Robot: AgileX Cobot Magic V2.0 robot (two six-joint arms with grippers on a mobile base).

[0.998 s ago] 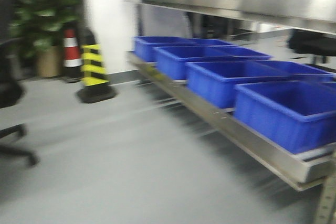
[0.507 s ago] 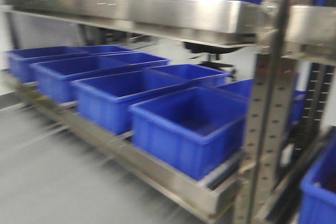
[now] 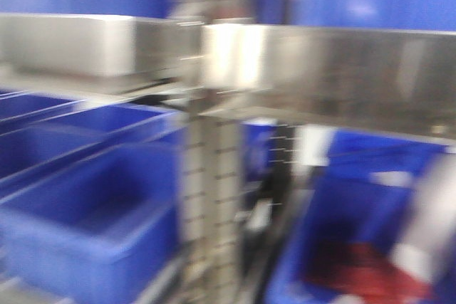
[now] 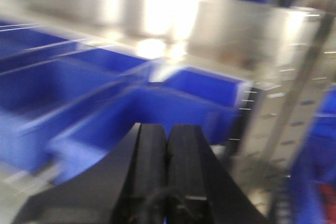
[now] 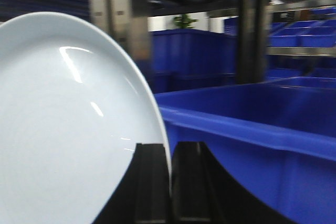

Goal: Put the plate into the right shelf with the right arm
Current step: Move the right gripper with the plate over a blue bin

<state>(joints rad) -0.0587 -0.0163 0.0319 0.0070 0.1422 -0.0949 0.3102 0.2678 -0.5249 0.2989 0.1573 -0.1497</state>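
Note:
In the right wrist view the white plate (image 5: pixel 68 129) stands on edge and fills the left half of the frame. My right gripper (image 5: pixel 169 146) is shut on its rim, one black finger on each side. Behind it, close by, is a blue bin (image 5: pixel 252 129) of the right shelf (image 3: pixel 342 69), a steel rack with a perforated upright (image 3: pixel 210 197). My left gripper (image 4: pixel 167 128) is shut with nothing between its fingers, in front of blue bins (image 4: pixel 157 108) under a steel rail (image 4: pixel 157 14).
The front view is badly blurred. Blue bins (image 3: pixel 85 218) sit left of the upright. Another blue bin (image 3: pixel 342 211) at the lower right holds something red (image 3: pixel 356 268). More blue bins (image 5: pixel 304 30) and dark posts (image 5: pixel 247 35) stand further back.
The front view has swung right along the rack. The cones and plant have left the frame, and the upright has moved from the right edge to the middle.

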